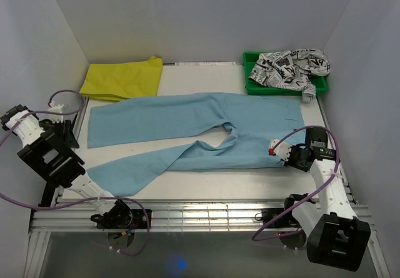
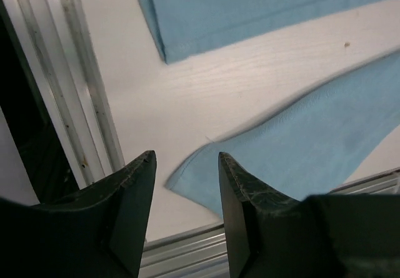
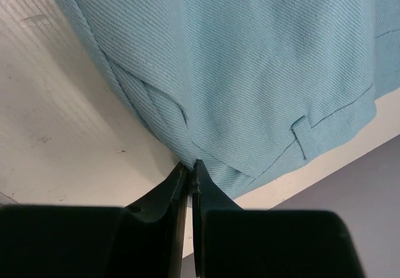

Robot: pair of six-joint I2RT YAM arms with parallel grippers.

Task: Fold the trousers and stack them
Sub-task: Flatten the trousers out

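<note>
The left jaws stand spread over a leg hem of the trousers (image 2: 325, 134); the right jaws pinch the trousers' waist edge. Only the overhead view shows them spread across the tabletop (image 1: 219, 181), yellow cloth (image 1: 125, 78) beyond.

Overhead view faces down on table (image 1: 250, 178); wrist views close, sharing trousers (image 1: 187, 112).
</note>
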